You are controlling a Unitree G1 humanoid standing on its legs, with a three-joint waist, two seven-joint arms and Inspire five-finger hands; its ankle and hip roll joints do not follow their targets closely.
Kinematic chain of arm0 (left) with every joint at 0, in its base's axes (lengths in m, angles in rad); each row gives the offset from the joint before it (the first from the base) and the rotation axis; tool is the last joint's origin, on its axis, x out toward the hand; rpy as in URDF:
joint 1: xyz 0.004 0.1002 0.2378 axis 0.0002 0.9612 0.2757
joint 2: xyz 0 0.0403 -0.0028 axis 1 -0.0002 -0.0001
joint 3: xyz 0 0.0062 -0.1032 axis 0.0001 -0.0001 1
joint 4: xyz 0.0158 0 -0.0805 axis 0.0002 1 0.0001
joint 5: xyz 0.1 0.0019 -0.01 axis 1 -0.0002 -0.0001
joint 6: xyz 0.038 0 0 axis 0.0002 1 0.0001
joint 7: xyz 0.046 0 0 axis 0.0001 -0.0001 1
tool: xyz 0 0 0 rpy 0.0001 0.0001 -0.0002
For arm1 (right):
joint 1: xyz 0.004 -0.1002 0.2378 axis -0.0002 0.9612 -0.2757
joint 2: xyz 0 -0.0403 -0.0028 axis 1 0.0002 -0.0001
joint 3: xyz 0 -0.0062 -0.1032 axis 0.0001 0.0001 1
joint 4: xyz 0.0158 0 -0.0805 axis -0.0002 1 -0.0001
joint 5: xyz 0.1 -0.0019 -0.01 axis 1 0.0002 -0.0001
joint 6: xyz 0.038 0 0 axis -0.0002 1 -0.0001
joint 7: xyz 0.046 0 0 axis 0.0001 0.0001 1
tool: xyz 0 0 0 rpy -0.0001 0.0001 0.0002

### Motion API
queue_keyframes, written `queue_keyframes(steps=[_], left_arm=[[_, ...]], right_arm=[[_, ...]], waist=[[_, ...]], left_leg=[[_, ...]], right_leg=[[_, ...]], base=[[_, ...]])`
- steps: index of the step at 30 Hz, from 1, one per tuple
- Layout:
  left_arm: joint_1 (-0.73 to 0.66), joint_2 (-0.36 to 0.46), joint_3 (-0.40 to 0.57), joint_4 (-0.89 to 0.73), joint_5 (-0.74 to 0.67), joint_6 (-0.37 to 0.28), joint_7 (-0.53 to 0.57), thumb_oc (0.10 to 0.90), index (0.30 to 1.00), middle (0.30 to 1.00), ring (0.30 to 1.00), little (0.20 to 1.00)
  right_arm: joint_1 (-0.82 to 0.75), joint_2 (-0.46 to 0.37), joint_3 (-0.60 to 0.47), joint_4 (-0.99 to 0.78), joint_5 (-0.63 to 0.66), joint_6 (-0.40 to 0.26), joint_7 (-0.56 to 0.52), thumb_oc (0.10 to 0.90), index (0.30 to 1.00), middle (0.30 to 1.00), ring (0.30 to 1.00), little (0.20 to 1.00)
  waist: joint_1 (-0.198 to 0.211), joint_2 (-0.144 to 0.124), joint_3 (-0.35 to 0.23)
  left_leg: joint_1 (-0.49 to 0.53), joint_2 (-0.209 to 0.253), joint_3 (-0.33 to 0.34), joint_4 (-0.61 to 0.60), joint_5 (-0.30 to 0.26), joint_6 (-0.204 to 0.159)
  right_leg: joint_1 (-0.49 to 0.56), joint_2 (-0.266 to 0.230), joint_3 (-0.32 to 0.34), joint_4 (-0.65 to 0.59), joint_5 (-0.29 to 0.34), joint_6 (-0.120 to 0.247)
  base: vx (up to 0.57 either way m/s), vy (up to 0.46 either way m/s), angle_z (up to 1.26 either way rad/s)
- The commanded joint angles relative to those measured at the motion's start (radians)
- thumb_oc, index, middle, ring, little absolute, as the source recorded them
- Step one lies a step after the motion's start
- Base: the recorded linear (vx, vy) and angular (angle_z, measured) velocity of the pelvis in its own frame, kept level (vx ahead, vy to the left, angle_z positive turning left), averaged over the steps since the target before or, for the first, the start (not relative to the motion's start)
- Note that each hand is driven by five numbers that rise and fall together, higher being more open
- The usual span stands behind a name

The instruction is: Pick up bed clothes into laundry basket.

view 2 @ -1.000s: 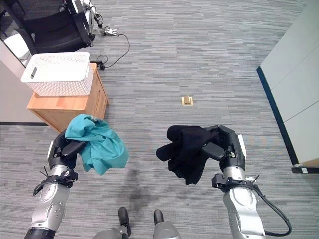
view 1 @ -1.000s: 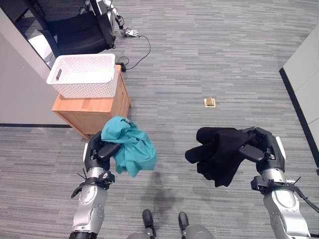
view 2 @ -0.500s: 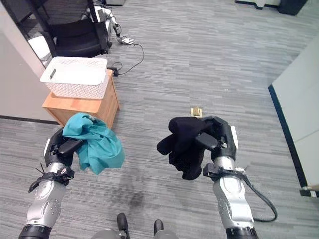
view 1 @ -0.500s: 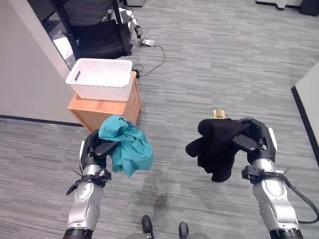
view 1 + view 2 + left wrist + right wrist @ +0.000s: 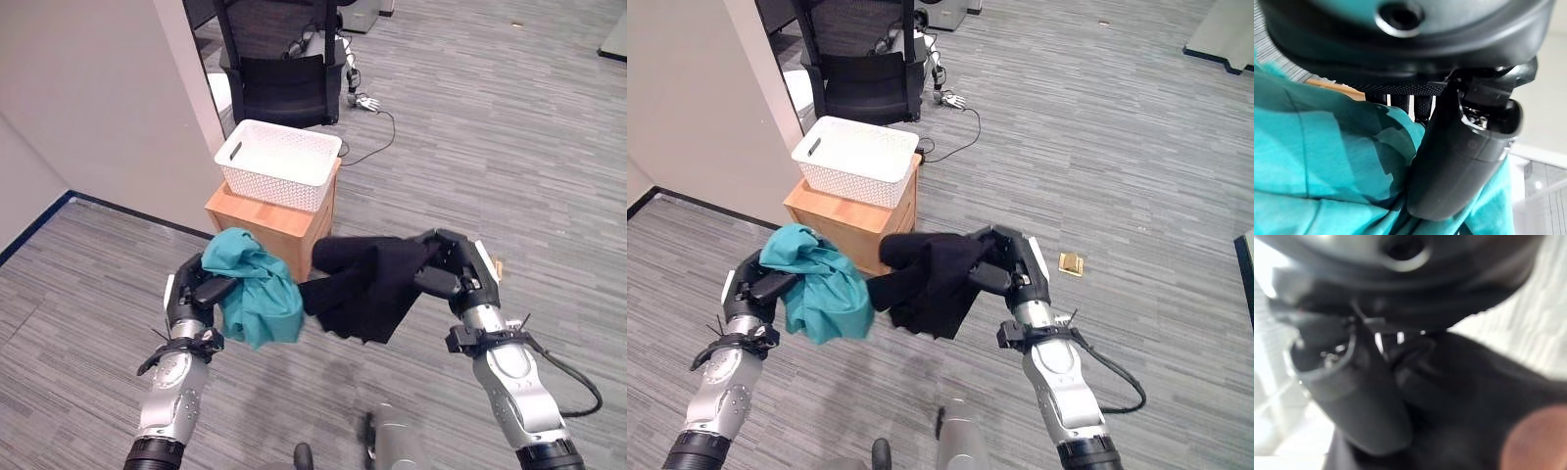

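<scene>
Gripping teal cloth (image 5: 250, 294), left robot hand (image 5: 194, 297); right robot hand (image 5: 458, 278) seemingly clutches black garment (image 5: 367, 284).

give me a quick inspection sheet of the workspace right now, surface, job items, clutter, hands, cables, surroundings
surface: grey striped carpet floor; a low wooden cabinet stands on it.
job's things: white laundry basket sits on the cabinet, looks empty; teal garment and black garment both held up in the air, short of the basket.
clutter: small tan object on the floor.
hands: left hand shut on the teal garment; right hand shut on the black garment.
cables: a black cable runs across the floor behind the cabinet.
surroundings: black office chair behind the basket; pale wall beside it.
</scene>
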Motion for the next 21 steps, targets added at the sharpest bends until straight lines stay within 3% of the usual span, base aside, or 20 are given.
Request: queue_keyframes(steps=[1, 2, 3, 4, 5, 6, 7, 8, 9, 10, 12, 13, 14, 15, 16, 17, 21], left_arm=[[-0.084, 0.046, 0.012, -0.113, 0.020, -0.103, -0.049, 0.400, 0.300, 0.300, 0.300, 0.300], [-0.083, 0.037, 0.025, -0.107, 0.028, -0.107, -0.048, 0.400, 0.300, 0.300, 0.300, 0.300], [-0.080, 0.023, 0.026, -0.111, 0.028, -0.110, -0.052, 0.400, 0.300, 0.300, 0.300, 0.300], [-0.080, 0.022, 0.025, -0.111, 0.029, -0.110, -0.052, 0.400, 0.300, 0.300, 0.300, 0.300], [-0.085, 0.007, 0.016, -0.108, 0.009, -0.113, -0.055, 0.400, 0.300, 0.300, 0.300, 0.300], [-0.110, -0.025, 0.012, -0.107, -0.043, -0.133, -0.042, 0.400, 0.300, 0.300, 0.300, 0.300], [-0.124, -0.032, 0.013, -0.113, -0.073, -0.140, -0.041, 0.400, 0.300, 0.300, 0.300, 0.300], [-0.126, -0.031, 0.013, -0.112, -0.074, -0.140, -0.041, 0.400, 0.300, 0.300, 0.300, 0.300], [-0.146, -0.043, 0.000, -0.113, -0.072, -0.147, -0.024, 0.400, 0.300, 0.300, 0.300, 0.300], [-0.147, -0.043, -0.002, -0.112, -0.072, -0.147, -0.023, 0.400, 0.300, 0.300, 0.300, 0.300], [-0.148, -0.051, 0.004, -0.111, -0.095, -0.158, -0.018, 0.400, 0.300, 0.300, 0.300, 0.300], [-0.147, -0.052, 0.004, -0.111, -0.096, -0.158, -0.018, 0.400, 0.300, 0.300, 0.300, 0.300], [-0.132, -0.057, 0.013, -0.111, -0.109, -0.164, -0.011, 0.400, 0.300, 0.300, 0.300, 0.300], [-0.122, -0.060, 0.027, -0.108, -0.102, -0.167, 0.001, 0.400, 0.300, 0.300, 0.300, 0.300], [-0.121, -0.061, 0.027, -0.109, -0.102, -0.167, 0.001, 0.400, 0.300, 0.300, 0.300, 0.300], [-0.100, -0.067, 0.045, -0.114, -0.090, -0.171, 0.012, 0.400, 0.300, 0.300, 0.300, 0.300], [-0.089, -0.057, 0.089, -0.130, -0.060, -0.174, 0.010, 0.400, 0.300, 0.300, 0.300, 0.300]], right_arm=[[-0.109, -0.019, -0.135, -0.042, 0.032, -0.115, -0.028, 0.400, 0.300, 0.300, 0.300, 0.300], [-0.092, -0.026, -0.151, -0.039, 0.032, -0.117, -0.024, 0.400, 0.300, 0.300, 0.300, 0.300], [-0.085, -0.027, -0.157, -0.036, 0.038, -0.118, -0.020, 0.400, 0.300, 0.300, 0.300, 0.300], [-0.085, -0.027, -0.157, -0.036, 0.038, -0.118, -0.020, 0.400, 0.300, 0.300, 0.300, 0.300], [-0.085, -0.042, -0.162, -0.029, 0.052, -0.125, -0.024, 0.400, 0.300, 0.300, 0.300, 0.300], [-0.097, -0.054, -0.160, -0.016, 0.072, -0.143, -0.042, 0.400, 0.300, 0.300, 0.300, 0.300], [-0.091, -0.059, -0.167, -0.015, 0.091, -0.157, -0.054, 0.400, 0.300, 0.300, 0.300, 0.300], [-0.092, -0.058, -0.169, -0.014, 0.092, -0.158, -0.054, 0.400, 0.300, 0.300, 0.300, 0.300], [-0.077, -0.071, -0.191, 0.002, 0.102, -0.162, -0.090, 0.400, 0.300, 0.300, 0.300, 0.300], [-0.077, -0.072, -0.192, 0.002, 0.102, -0.162, -0.090, 0.400, 0.300, 0.300, 0.300, 0.300], [-0.073, -0.080, -0.194, 0.008, 0.102, -0.163, -0.087, 0.400, 0.300, 0.300, 0.300, 0.300], [-0.073, -0.081, -0.193, 0.008, 0.102, -0.164, -0.087, 0.400, 0.300, 0.300, 0.300, 0.300], [-0.064, -0.092, -0.196, 0.004, 0.085, -0.163, -0.083, 0.400, 0.300, 0.300, 0.300, 0.300], [-0.057, -0.103, -0.196, 0.001, 0.070, -0.158, -0.082, 0.400, 0.300, 0.300, 0.300, 0.300], [-0.057, -0.104, -0.195, 0.001, 0.069, -0.158, -0.083, 0.400, 0.300, 0.300, 0.300, 0.300], [-0.043, -0.109, -0.206, -0.001, 0.059, -0.153, -0.081, 0.400, 0.300, 0.300, 0.300, 0.300], [-0.019, -0.087, -0.247, 0.011, 0.055, -0.149, -0.079, 0.400, 0.300, 0.300, 0.300, 0.300]], waist=[[-0.055, -0.030, -0.093], [-0.043, -0.038, -0.113], [-0.043, -0.031, -0.119], [-0.045, -0.034, -0.120], [-0.063, -0.034, -0.126], [-0.048, -0.052, -0.109], [-0.039, -0.070, -0.089], [-0.041, -0.073, -0.089], [-0.018, -0.112, -0.065], [-0.016, -0.110, -0.063], [-0.005, -0.112, -0.062], [-0.004, -0.113, -0.063], [-0.008, -0.095, -0.075], [-0.003, -0.087, -0.085], [-0.003, -0.089, -0.086], [-0.007, -0.078, -0.099], [-0.021, -0.062, -0.125]], left_leg=[[0.141, 0.080, 0.126, 0.027, -0.045, -0.130], [0.164, 0.073, 0.137, 0.082, -0.028, -0.157], [0.153, 0.088, 0.139, 0.168, 0.001, -0.179], [0.148, 0.085, 0.136, 0.170, 0.003, -0.180], [0.115, 0.112, 0.127, 0.304, 0.079, -0.209], [-0.052, 0.174, 0.146, 0.619, 0.262, -0.288], [-0.125, 0.181, 0.143, 0.731, 0.277, -0.279], [-0.132, 0.178, 0.141, 0.735, 0.280, -0.278], [-0.255, 0.247, 0.204, 0.753, 0.275, -0.238], [-0.253, 0.249, 0.205, 0.755, 0.270, -0.238], [-0.280, 0.301, 0.238, 0.608, 0.255, -0.235], [-0.272, 0.298, 0.241, 0.599, 0.256, -0.235], [-0.248, 0.324, 0.252, 0.393, 0.245, -0.231], [-0.221, 0.312, 0.242, 0.258, 0.240, -0.230], [-0.217, 0.307, 0.246, 0.245, 0.250, -0.228], [-0.184, 0.307, 0.252, 0.118, 0.260, -0.235], [-0.083, 0.269, 0.285, -0.034, 0.252, -0.232]], right_leg=[[0.117, -0.009, -0.063, -0.206, 0.143, 0.050], [0.154, -0.019, -0.204, -0.232, 0.180, 0.032], [0.191, -0.012, -0.219, -0.226, 0.170, 0.014], [0.190, -0.016, -0.220, -0.228, 0.174, 0.013], [0.222, 0.012, -0.164, -0.226, 0.161, -0.019], [0.319, 0.020, -0.168, -0.259, 0.123, -0.069], [0.357, 0.025, -0.151, -0.276, 0.109, -0.099], [0.355, 0.022, -0.153, -0.278, 0.113, -0.099], [0.452, 0.015, -0.143, -0.312, 0.077, -0.119], [0.456, 0.017, -0.142, -0.315, 0.077, -0.118], [0.484, 0.007, -0.152, -0.317, 0.064, -0.101], [0.486, 0.004, -0.151, -0.318, 0.062, -0.100], [0.485, 0.003, -0.149, -0.318, 0.047, -0.079], [0.493, -0.002, -0.144, -0.311, 0.030, -0.067], [0.491, -0.005, -0.143, -0.310, 0.032, -0.066], [0.496, -0.011, -0.136, -0.303, 0.024, -0.058], [0.505, -0.011, -0.133, -0.329, 0.034, -0.042]], base=[[0.41, -0.157, 0.51], [0.43, -0.185, 0.42], [0.42, -0.190, 0.09], [0.30, -0.174, -0.16], [0.38, -0.311, -0.09], [0.47, -0.411, 0.13], [0.29, -0.307, 0.51], [0.37, -0.294, 0.24], [0.29, -0.185, 0.07], [0.42, -0.184, -0.13], [0.25, 0.017, -0.21], [0.31, 0.118, -0.44], [0.32, 0.166, -0.34], [0.30, 0.166, -0.36], [0.27, 0.154, -0.48], [0.18, 0.121, -0.51], [0.17, 0.140, -0.11]])
